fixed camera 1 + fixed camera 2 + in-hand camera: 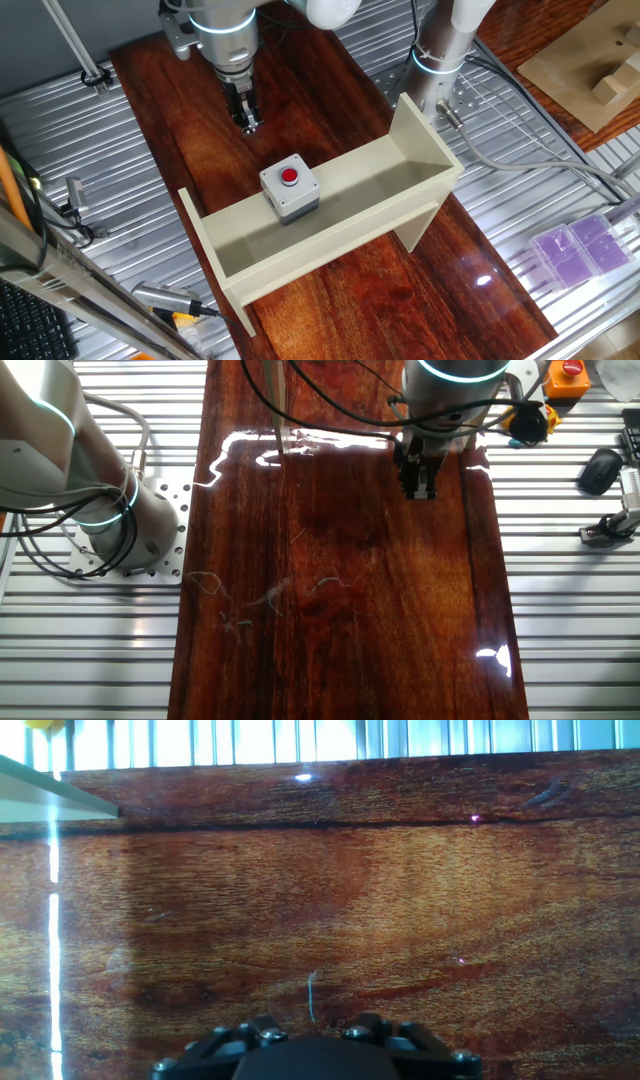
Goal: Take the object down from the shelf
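The object (290, 188), a small grey box with a red button on top, sits on the long beige shelf (345, 235) near its left half in one fixed view. My gripper (248, 122) hangs over the wooden table behind the shelf, apart from the box, with its fingers together and holding nothing. In the other fixed view my gripper (418, 485) is over the table's far right part; the box is out of view there. The hand view shows bare table and a beige shelf edge (55, 800) at the top left.
A second robot base (440, 50) stands behind the shelf's right end panel. Purple plastic cases (580, 248) lie on the metal bench at the right. Tools and cables lie at the left (170, 300). A mouse (600, 468) sits to the right of the table.
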`<state>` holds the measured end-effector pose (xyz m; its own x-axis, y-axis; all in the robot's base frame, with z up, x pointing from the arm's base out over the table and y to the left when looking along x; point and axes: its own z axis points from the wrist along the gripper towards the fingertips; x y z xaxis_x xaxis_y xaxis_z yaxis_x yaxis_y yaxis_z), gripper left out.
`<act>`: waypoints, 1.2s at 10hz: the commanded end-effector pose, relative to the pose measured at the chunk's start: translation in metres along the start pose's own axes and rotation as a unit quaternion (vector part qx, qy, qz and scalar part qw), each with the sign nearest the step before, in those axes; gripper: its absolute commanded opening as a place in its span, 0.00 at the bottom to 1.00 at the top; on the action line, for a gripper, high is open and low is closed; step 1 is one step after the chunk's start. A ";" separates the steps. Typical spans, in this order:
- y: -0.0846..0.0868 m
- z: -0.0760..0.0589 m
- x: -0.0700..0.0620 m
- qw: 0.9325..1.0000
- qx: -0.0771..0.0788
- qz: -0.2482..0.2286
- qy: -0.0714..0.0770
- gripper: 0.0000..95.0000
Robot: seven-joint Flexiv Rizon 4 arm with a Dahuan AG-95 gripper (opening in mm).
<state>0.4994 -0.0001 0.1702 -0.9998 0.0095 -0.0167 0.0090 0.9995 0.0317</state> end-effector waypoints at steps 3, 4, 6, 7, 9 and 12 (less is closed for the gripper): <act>0.000 0.001 0.003 1.000 0.000 -0.007 0.000 0.00; 0.000 0.001 0.003 1.000 -0.001 -0.005 0.001 0.00; 0.000 0.001 0.003 1.000 -0.001 -0.010 0.005 0.00; 0.000 0.001 0.003 1.000 -0.002 -0.025 0.003 0.00; 0.000 0.001 0.003 0.999 -0.002 -0.049 -0.001 0.00; 0.000 0.001 0.003 0.999 -0.003 -0.052 -0.001 0.00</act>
<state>0.4948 -0.0002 0.1698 -0.9951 -0.0955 -0.0243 -0.0963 0.9948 0.0341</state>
